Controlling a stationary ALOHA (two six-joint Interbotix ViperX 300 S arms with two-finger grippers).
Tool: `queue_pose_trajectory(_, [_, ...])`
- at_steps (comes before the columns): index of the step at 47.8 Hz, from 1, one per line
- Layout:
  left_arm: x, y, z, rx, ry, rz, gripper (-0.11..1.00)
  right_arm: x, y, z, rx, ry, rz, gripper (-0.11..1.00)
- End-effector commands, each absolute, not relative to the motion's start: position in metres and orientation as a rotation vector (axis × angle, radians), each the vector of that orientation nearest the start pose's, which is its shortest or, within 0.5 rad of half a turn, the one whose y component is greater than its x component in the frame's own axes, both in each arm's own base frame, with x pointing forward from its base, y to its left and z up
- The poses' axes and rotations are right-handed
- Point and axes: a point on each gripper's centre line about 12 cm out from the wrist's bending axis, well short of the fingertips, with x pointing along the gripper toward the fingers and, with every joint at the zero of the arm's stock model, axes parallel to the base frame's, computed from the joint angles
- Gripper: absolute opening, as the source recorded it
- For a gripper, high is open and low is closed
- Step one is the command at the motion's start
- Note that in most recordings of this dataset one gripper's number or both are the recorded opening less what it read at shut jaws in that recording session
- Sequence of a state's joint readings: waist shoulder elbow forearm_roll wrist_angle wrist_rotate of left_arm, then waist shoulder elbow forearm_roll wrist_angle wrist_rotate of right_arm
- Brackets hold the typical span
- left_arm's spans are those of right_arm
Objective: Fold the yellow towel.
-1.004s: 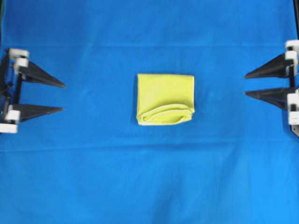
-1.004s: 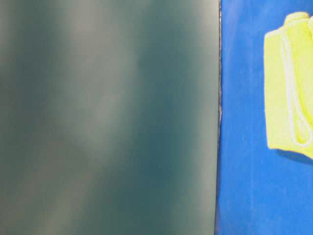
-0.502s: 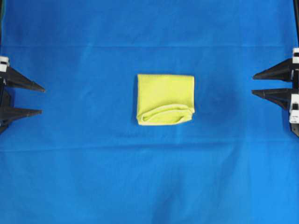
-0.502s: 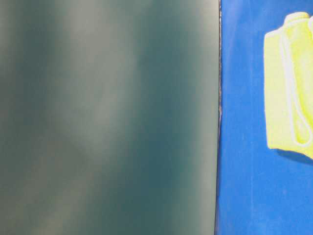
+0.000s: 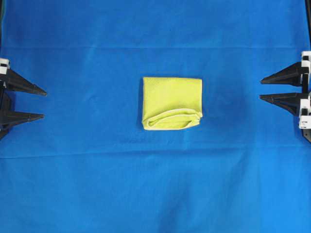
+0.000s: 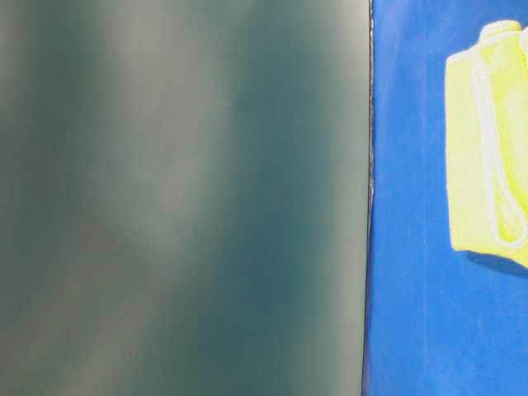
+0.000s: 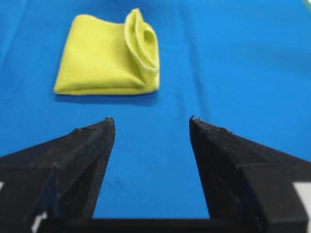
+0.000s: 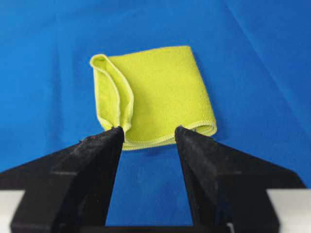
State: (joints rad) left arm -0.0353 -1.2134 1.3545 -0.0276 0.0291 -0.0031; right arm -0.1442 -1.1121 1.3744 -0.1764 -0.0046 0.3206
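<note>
yellow towel (image 5: 172,103): laid folded into a small square at the middle of the blue cloth (image 5: 155,189), one hemmed edge bulging open in a loop. left gripper (image 5: 43,104) and right gripper (image 5: 261,89): both seen spread and empty, well apart from the towel on either side. folding is judged complete or nearly so; at most, the puffed edge would need to be pressed flat.

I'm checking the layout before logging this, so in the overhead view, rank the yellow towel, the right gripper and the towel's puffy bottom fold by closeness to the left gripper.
1. Towel and its puffy fold, mid-cloth: too close to call.
2. Right gripper, open at the far right edge, opposite the open left gripper.
</note>
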Motion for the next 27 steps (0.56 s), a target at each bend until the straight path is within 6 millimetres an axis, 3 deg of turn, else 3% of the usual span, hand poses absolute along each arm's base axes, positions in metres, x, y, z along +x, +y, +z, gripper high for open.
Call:
queue_pose_trajectory(1, [0.1546, -0.0060, 0.2306, -0.028, 0.157, -0.037, 0.60, 0.1623, -0.0236, 0.2132, 0.159, 0.227, -0.160, 0.53])
queue_pose_trajectory(27, [0.1548, -0.0015, 0.2301, -0.030, 0.161, -0.007, 0.60, 0.1625, -0.0237, 0.2147, 0.156, 0.223, -0.159, 0.53])
